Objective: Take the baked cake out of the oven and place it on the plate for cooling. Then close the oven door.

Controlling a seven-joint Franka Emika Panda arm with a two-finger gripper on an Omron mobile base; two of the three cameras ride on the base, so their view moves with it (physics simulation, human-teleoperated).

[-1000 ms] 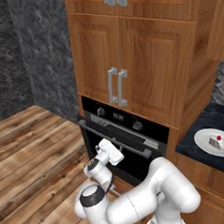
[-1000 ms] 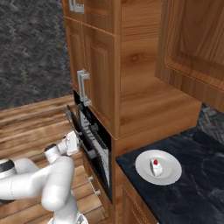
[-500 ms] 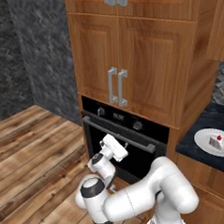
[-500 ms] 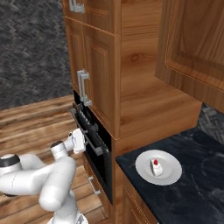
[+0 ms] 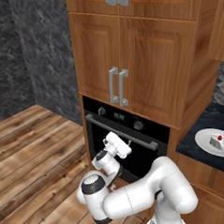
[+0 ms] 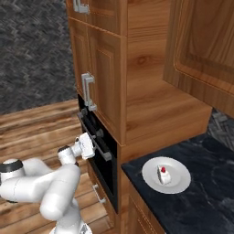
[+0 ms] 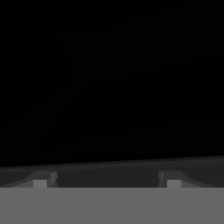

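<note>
Black glass covers the front of the one oven, and its door looks closed, flat against the wooden cabinets around it. We count one silver bar handle across the door and, above it, a control strip with two round knobs and one small display. Above the oven we see two wooden cabinet doors with two upright silver handles side by side.

One gripper is right at the door, just below the bar handle, at the end of the single white arm. In the hand view its two grey fingertips stand far apart, one at each side, with only the dark door surface between them, so the fingers are spread and pinch nothing.

One white plate lies on the dark counter to the right of the oven. One small white slice of cake with one red dot on top sits on this plate, near its middle, well apart from the gripper.
</note>
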